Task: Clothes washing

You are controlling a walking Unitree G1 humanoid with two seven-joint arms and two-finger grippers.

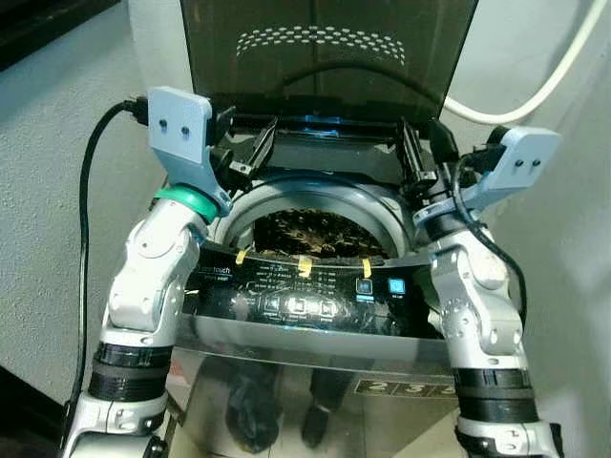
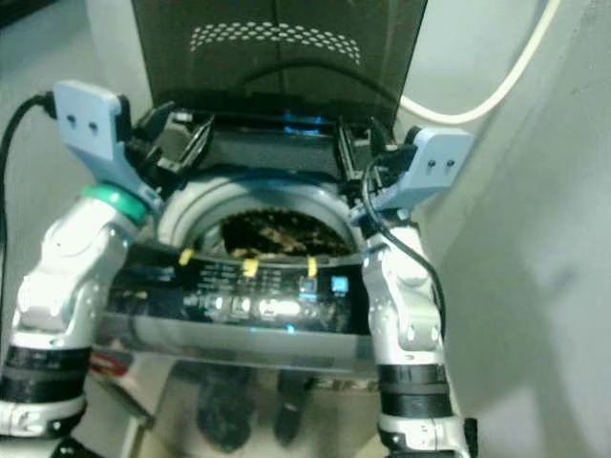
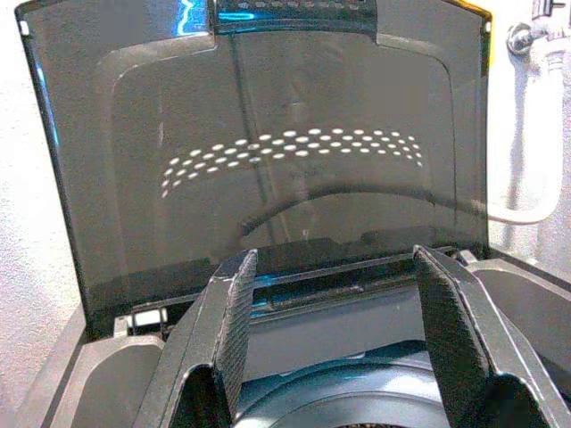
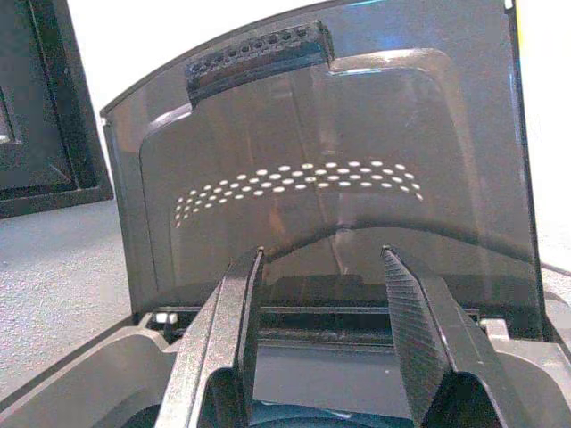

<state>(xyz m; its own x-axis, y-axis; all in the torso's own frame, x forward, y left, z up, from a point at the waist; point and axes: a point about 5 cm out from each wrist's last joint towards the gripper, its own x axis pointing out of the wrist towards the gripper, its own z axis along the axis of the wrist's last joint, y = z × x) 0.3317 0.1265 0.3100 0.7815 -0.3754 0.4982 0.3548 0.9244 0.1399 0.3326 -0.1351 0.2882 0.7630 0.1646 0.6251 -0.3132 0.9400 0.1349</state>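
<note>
A top-loading washing machine (image 1: 315,315) stands before me with its dark tinted lid (image 1: 325,48) raised upright. Inside the round drum (image 1: 310,234) lies a dark patterned load of clothes. My left gripper (image 1: 250,153) hovers over the machine's back left, open with nothing between its fingers (image 3: 234,312). My right gripper (image 1: 412,153) hovers over the back right, also open and empty, its fingers (image 4: 415,321) pointing toward the lid (image 4: 330,205).
The control panel (image 1: 305,296) with lit buttons and yellow tape marks runs along the front edge. A white hose (image 1: 535,86) curves on the wall at the right. A black cable (image 1: 86,239) hangs at the left. Walls close in on both sides.
</note>
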